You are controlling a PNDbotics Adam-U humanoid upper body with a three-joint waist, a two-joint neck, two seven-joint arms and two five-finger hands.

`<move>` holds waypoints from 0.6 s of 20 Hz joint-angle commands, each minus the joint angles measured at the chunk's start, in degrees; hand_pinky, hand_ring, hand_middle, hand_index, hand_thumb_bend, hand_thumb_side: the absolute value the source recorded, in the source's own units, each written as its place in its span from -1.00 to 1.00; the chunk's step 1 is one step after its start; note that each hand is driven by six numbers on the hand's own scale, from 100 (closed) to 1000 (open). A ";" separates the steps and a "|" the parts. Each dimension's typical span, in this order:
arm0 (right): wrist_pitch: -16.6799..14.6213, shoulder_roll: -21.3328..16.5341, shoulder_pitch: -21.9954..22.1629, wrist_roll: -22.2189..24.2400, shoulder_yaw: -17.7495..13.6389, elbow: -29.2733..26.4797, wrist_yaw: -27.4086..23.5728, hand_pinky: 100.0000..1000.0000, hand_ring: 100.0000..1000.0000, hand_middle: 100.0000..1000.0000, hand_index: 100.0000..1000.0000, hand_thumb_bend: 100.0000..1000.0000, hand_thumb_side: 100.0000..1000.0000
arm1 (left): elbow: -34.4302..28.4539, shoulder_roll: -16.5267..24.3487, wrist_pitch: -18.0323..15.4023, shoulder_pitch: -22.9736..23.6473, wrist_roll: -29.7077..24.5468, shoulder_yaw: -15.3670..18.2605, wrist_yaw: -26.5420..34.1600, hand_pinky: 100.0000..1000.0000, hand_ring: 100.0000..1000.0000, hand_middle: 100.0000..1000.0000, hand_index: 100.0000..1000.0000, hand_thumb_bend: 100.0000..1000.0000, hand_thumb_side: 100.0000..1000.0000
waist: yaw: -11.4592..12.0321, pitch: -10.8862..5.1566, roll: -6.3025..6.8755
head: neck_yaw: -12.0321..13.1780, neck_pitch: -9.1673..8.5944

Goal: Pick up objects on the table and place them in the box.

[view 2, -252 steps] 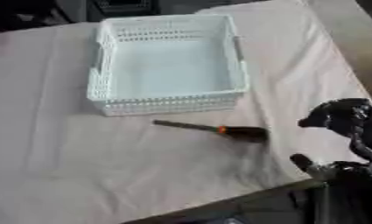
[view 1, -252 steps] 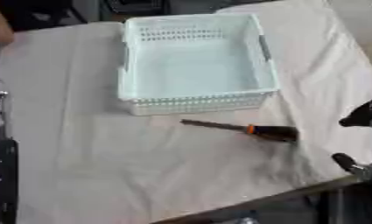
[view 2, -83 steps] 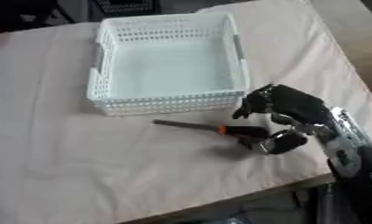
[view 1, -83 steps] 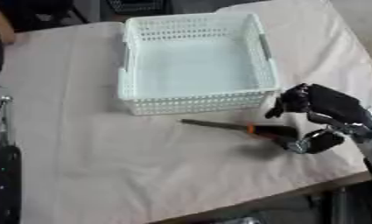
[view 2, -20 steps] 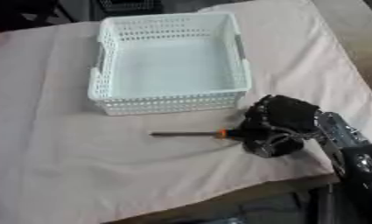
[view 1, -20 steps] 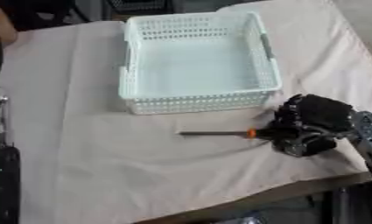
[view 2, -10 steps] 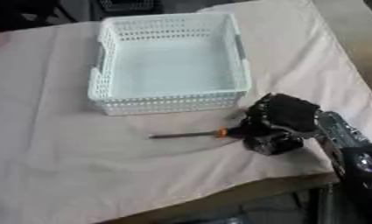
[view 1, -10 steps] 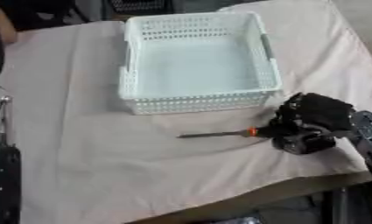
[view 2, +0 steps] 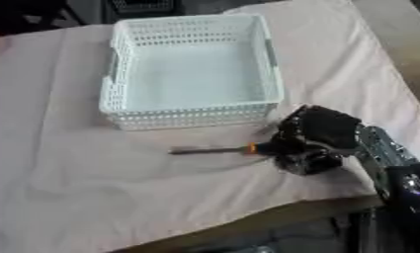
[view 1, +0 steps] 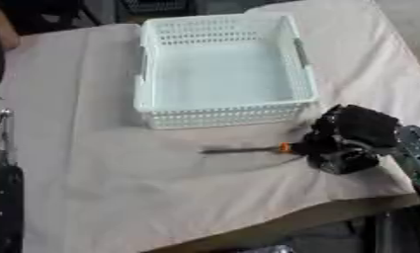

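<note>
A screwdriver (view 1: 247, 149) with a dark shaft and an orange collar points left over the pale cloth, just in front of the white perforated box (view 1: 223, 69). My right hand (view 1: 351, 138) is shut on its handle, which is hidden inside the curled fingers. The shaft looks slightly raised above the cloth, with a shadow under it. The box stands empty. My left hand shows in neither view.
The cloth-covered table (view 1: 92, 188) ends close in front of and to the right of my right hand. A dark part of the robot (view 1: 1, 197) fills the lower left edge of the left eye view.
My right hand has closed on the screwdriver's handle, and the tool has turned from slanting to nearly level, then stayed in place over the last second.
</note>
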 commanded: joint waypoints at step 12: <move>5.30 -0.51 0.24 15.86 -2.83 -10.46 -25.92 -0.71 -0.53 -0.65 -0.36 -1.00 -0.72 | -0.95 0.09 -0.06 -0.68 -0.12 0.12 0.04 0.30 0.51 0.61 0.66 -0.85 0.68 | -0.19 -0.67 -0.15 | -0.18 -0.03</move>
